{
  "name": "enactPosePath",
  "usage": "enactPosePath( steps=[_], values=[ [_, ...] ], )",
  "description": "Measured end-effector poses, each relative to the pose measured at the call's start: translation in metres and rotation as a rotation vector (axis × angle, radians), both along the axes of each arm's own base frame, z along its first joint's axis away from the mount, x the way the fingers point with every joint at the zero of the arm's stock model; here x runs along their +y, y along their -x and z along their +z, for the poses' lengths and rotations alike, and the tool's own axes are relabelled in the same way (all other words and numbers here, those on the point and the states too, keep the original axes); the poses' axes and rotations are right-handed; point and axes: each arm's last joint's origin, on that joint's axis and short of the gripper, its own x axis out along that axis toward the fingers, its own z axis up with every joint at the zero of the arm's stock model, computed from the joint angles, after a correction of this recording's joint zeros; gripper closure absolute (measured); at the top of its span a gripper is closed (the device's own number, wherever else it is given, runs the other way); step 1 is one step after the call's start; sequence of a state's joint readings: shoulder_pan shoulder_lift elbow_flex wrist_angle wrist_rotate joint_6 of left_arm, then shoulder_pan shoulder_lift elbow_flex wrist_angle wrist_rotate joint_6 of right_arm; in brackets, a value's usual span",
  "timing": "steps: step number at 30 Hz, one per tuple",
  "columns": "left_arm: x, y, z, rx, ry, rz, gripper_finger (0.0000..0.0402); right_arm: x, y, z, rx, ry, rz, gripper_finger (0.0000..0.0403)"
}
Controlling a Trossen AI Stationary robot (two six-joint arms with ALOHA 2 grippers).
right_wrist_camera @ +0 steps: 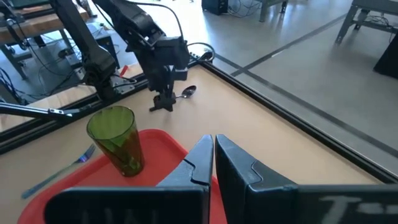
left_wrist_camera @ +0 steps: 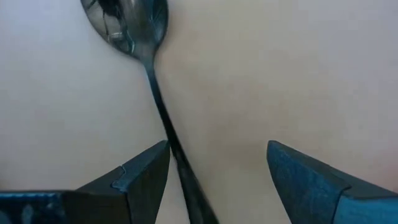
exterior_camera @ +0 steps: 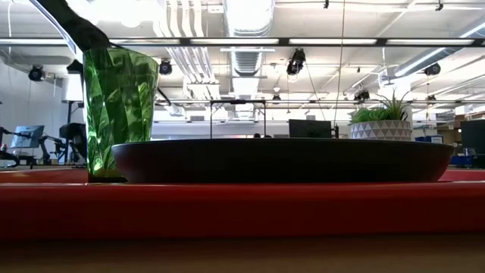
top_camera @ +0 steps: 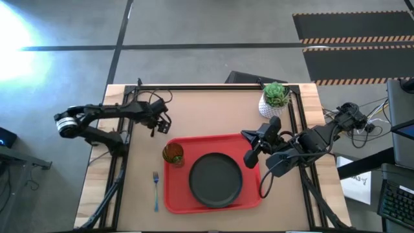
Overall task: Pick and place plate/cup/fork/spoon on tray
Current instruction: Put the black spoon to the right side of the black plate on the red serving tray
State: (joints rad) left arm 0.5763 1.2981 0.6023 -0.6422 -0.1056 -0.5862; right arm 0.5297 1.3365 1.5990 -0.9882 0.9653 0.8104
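The dark spoon (left_wrist_camera: 127, 25) lies on the table near its far left, also seen in the right wrist view (right_wrist_camera: 189, 91). My left gripper (left_wrist_camera: 217, 162) is open, pointing down over it (top_camera: 159, 123), with the thin handle (left_wrist_camera: 163, 121) running between the fingers. My right gripper (right_wrist_camera: 213, 155) is shut and empty above the red tray's (top_camera: 252, 194) far right edge (top_camera: 251, 147). On the tray the black plate (top_camera: 215, 179) lies flat and the green cup (top_camera: 173, 153) stands upright in the far left corner. The blue-handled fork (top_camera: 156, 189) lies on the table left of the tray. My left gripper has one finger (left_wrist_camera: 146, 168) right beside the spoon's handle (left_wrist_camera: 171, 146) and the other finger well apart from it. I cannot tell whether the near finger touches the handle. The spoon lies flat on the table.
A white pot with a green plant (top_camera: 274, 100) stands at the table's far right, close behind my right arm. Black frame rails (top_camera: 213, 86) run along the table's far edge and sides. Bare tabletop lies between the spoon and the plant.
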Motion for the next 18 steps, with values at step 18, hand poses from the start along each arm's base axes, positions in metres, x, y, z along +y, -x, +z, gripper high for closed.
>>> enactPosePath(
  steps=[18],
  values=[
    [0.008, 0.011, 0.012, -0.047, -0.061, 0.066, 0.0150, 0.000, 0.000, 0.000, 0.000, 0.000, 0.000, 0.0394]
  ],
)
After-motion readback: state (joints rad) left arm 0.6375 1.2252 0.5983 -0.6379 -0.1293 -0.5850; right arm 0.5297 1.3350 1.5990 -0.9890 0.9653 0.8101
